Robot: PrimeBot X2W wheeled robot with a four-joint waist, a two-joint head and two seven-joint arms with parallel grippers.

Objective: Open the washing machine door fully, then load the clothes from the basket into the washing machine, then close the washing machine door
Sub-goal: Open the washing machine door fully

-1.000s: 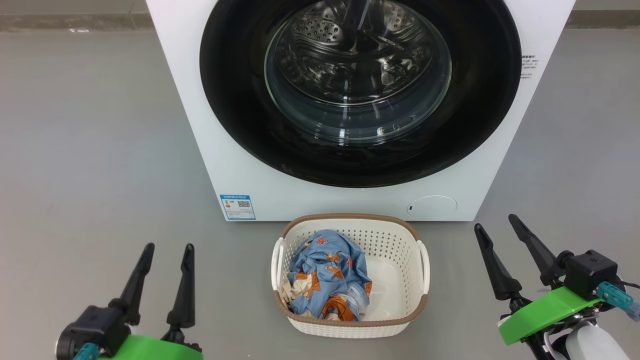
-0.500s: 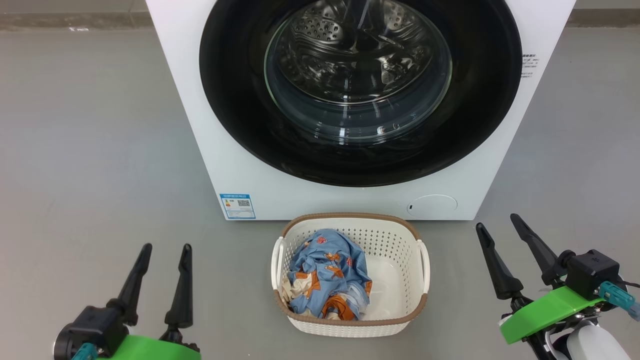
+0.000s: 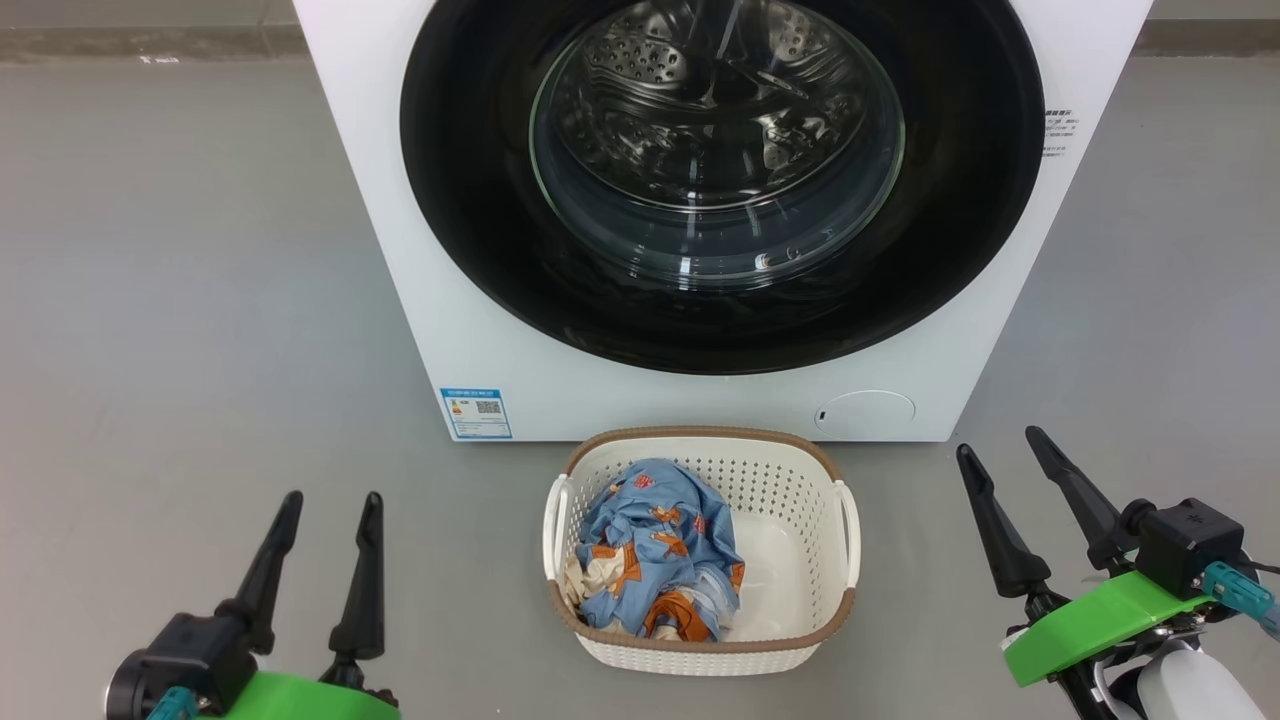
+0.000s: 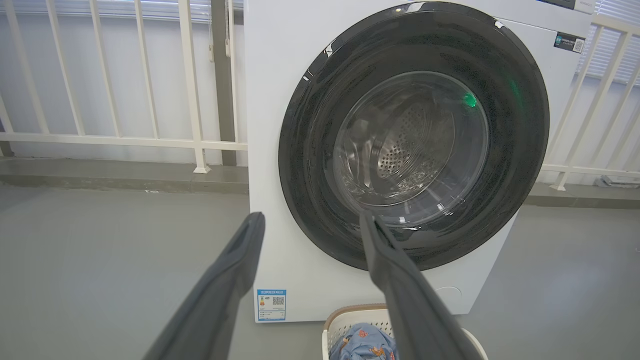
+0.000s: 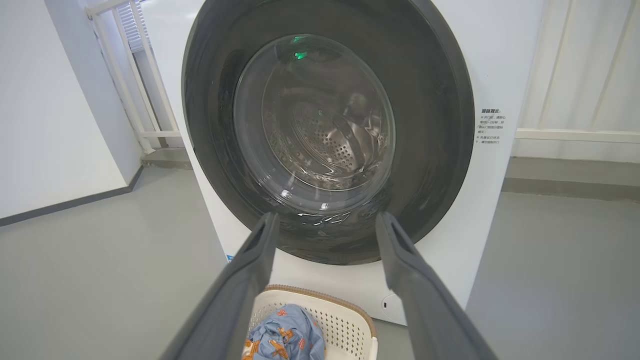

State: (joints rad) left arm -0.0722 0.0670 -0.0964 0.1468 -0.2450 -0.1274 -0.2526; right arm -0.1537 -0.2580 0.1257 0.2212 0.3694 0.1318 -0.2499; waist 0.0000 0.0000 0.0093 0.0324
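On the door (image 4: 415,135), wrist views catch green glints (image 4: 470,99), perhaps reflections.

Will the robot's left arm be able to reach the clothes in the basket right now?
Probably yes. The left gripper is open and empty. Only bare floor lies between it and the basket. The clothes lie uncovered in the basket's left side.

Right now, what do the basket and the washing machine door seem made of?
The basket: probably matte cream plastic, moulded holes, brown woven-look rim. The washing machine door: glossy black rim, likely plastic, mirroring light; clear centre looks like glass.
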